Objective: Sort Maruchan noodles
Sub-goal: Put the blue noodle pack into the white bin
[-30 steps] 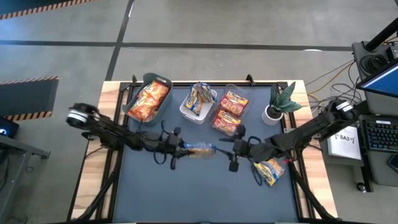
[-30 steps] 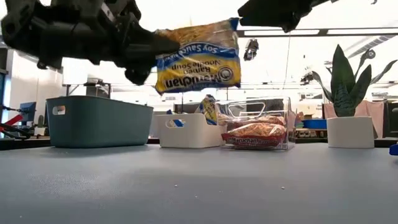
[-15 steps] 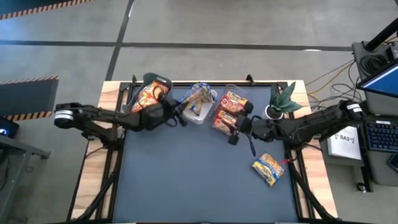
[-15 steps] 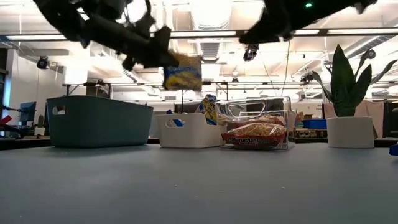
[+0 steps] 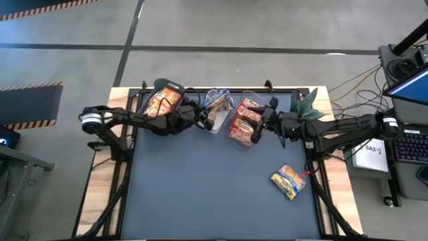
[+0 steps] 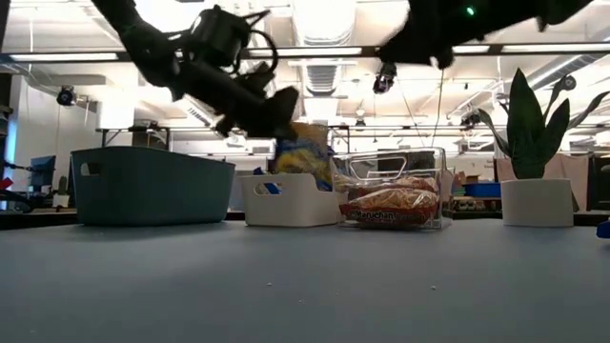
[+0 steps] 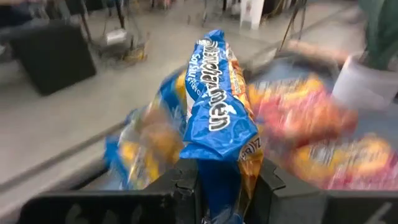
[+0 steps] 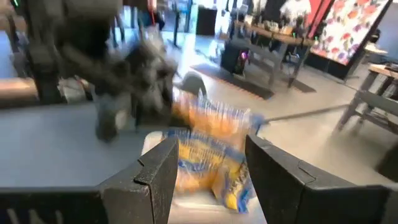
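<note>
Left wrist view has the left gripper clamped on the bottom edge of a blue-and-yellow crinkly plastic Maruchan noodle packet — held on edge over the small white rectangular bin at the middle of the table's far edge, which already holds like-coloured packets. The right gripper hangs empty with its fingers spread, above the clear plastic bin of orange-red packets just beside the white one. A grey-green oval bin towards the far left corner holds more orange-red packets. One blue-and-yellow packet lies flat on the dark grey table near the right edge.

By the look of them, the packets are light, with slick, springy film around a brittle noodle block — best pinched at a sealed end or across the short side, firmly but without crushing.
</note>
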`<control>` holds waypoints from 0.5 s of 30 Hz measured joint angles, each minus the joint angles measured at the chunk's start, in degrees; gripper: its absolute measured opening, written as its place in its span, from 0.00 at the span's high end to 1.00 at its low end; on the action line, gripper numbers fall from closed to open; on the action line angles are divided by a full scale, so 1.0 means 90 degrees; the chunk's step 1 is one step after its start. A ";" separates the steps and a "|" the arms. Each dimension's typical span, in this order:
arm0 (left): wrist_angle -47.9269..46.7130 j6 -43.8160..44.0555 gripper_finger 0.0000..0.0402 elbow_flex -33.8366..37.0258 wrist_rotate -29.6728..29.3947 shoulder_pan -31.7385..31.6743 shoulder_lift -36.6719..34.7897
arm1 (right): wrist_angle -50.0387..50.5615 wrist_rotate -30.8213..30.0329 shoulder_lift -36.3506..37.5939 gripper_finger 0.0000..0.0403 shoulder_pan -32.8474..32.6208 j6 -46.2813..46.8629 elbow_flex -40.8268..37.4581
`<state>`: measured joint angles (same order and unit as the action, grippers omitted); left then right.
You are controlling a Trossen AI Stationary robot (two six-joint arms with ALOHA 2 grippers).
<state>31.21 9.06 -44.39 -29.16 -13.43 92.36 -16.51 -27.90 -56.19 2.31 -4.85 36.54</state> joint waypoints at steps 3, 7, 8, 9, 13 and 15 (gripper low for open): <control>-0.0028 0.0052 0.87 0.0046 -0.0034 0.0002 0.0136 | -0.0101 0.0142 0.0104 0.56 -0.0020 0.0136 0.0000; -0.0047 0.0133 0.87 0.0217 -0.0026 0.0008 0.0097 | -0.0299 0.0219 0.0107 0.56 -0.0059 0.0177 0.0018; -0.0069 0.0158 0.87 0.0287 -0.0017 0.0009 0.0039 | -0.0433 0.0257 0.0060 0.56 -0.0061 0.0166 0.0015; -0.0116 0.0199 0.87 0.0350 -0.0031 0.0012 0.0006 | -0.0571 0.0323 0.0039 0.56 -0.0062 0.0164 0.0043; -0.0069 0.0291 0.87 0.0499 -0.0025 0.0009 -0.0051 | -0.0698 0.0317 0.0015 0.56 -0.0060 0.0135 0.0047; -0.0027 0.0340 0.86 0.0508 -0.0029 0.0009 -0.0049 | -0.0683 0.0319 0.0027 0.56 -0.0059 0.0135 0.0048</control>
<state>30.96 12.12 -39.82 -29.42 -13.34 91.92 -22.65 -25.03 -55.95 1.78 -3.64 36.97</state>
